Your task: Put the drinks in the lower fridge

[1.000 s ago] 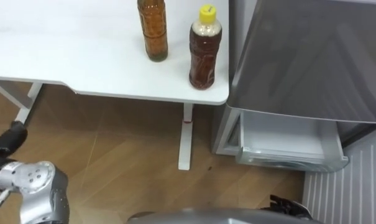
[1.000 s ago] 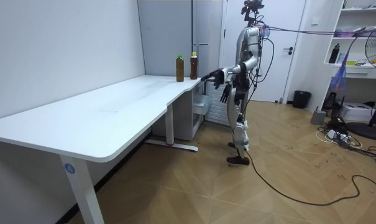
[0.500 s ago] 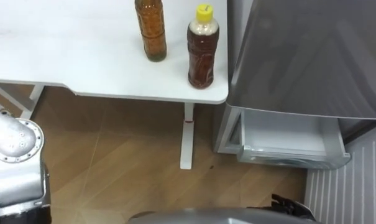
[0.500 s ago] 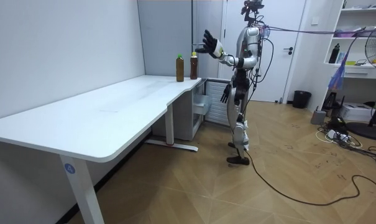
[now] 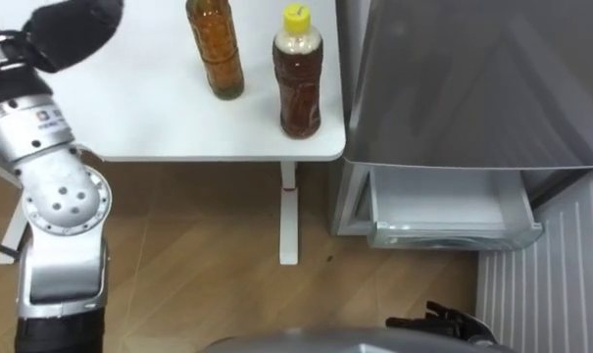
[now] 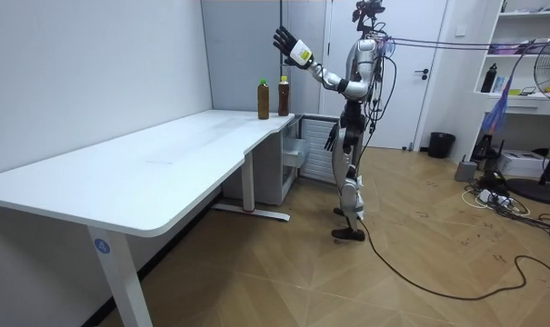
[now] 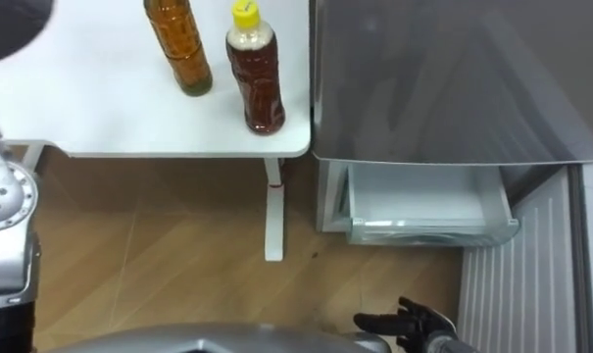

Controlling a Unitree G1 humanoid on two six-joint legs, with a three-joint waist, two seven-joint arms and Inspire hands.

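Left eye view: two drinks stand upright near the white worktop's [image 5: 129, 118] corner, an amber bottle [image 5: 216, 49] and, just beside it, a yellow-capped bottle [image 5: 298, 74]. Neither hand holds them. The left hand [image 5: 66, 29] is raised at the upper left. The grey fridge [image 5: 472, 78] stands to the right, its lower drawer [image 5: 443, 201] pulled out. The right hand [image 5: 441, 319] hangs low, fingers loose.

Room view: the robot stands by the fridge, left arm lifted high, fingers spread wide.

Right eye view: same layout.
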